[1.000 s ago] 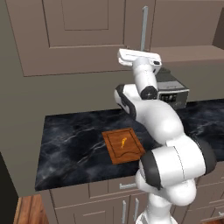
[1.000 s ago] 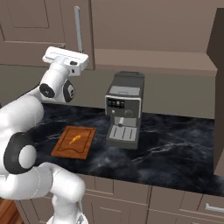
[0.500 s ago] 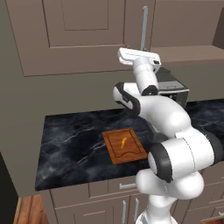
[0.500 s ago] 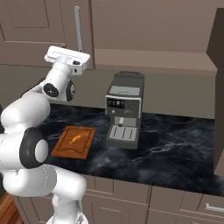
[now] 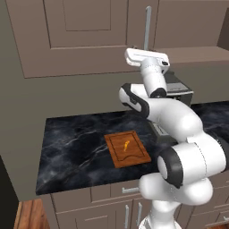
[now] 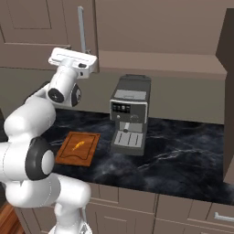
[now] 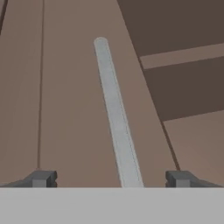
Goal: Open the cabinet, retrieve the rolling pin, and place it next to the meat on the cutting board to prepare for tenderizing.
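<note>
The arm reaches up to the cabinet [image 5: 85, 36], whose door is at the upper left of both base views and is shut. Its claw [image 7: 111, 178] is spread wide, the two dark tips standing at the bottom left and bottom right of the hand view with the door handle [image 7: 114, 118] running up between them, held by neither. In the left base view that handle [image 5: 147, 27] rises just above the white hand, near the top centre of the frame.

The handle looks like a stiff, smooth metal bar, thin enough for the claw to close around easily, though smooth enough that the tips might slide along it. A hold near its lower end, where the claw is lined up, seems sensible, since the door should swing lightly on its hinges if pulled straight out. The rolling pin is presumably behind the door; I cannot see it from here.

Down on the dark marbled surface [image 5: 71, 143], the cutting board [image 5: 127, 150] lies flat in the middle of the left base view, with the small orange strip of meat [image 5: 126, 145] resting near its centre. In the right base view the board [image 6: 77, 148] sits at lower left, well apart from a coffee machine [image 6: 130, 114] standing mid-frame.

The coffee machine has a small dark panel on its front, but nothing on it can be read, and I see no brand or writing elsewhere.
</note>
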Tool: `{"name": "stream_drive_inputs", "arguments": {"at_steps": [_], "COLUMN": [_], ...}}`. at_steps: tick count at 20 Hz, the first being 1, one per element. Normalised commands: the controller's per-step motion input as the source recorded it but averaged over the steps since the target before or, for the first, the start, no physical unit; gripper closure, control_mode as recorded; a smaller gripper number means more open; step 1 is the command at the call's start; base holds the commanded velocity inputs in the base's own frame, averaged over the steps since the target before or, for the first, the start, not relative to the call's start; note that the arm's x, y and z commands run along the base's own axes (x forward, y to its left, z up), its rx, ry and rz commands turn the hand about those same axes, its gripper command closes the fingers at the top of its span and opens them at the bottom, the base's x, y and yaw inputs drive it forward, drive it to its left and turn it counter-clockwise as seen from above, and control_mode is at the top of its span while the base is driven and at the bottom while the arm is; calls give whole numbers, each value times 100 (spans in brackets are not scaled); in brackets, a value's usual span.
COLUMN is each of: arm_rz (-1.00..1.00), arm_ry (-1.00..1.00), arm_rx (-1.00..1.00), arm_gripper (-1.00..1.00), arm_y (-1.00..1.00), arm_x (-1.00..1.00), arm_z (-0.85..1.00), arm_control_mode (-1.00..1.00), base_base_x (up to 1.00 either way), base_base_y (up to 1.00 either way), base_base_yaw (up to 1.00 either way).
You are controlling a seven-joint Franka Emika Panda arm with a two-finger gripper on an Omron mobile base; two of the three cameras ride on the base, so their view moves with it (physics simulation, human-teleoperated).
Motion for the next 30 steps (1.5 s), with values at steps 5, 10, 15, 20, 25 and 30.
{"name": "stream_drive_inputs", "arguments": {"at_steps": [5,10,15,20,25,30], "arm_rz": [0,1,3,5,5,2], "arm_ry": [-4,0,0,0,0,0], "arm_rx": [-4,-3,-1,0,0,0], "arm_gripper": [-100,-100,-100,-100,100,100], "arm_y": [-26,-13,-2,0,4,8], "arm_x": [-7,38,40,35,50,31], "arm_z": [0,-1,-1,-1,-1,0], "arm_control_mode": [-100,-100,-100,-100,-100,-100], "base_base_x": [0,0,0,0,0,0], "base_base_y": [0,0,0,0,0,0], "base_base_yaw": [0,0,0,0,0,0]}}
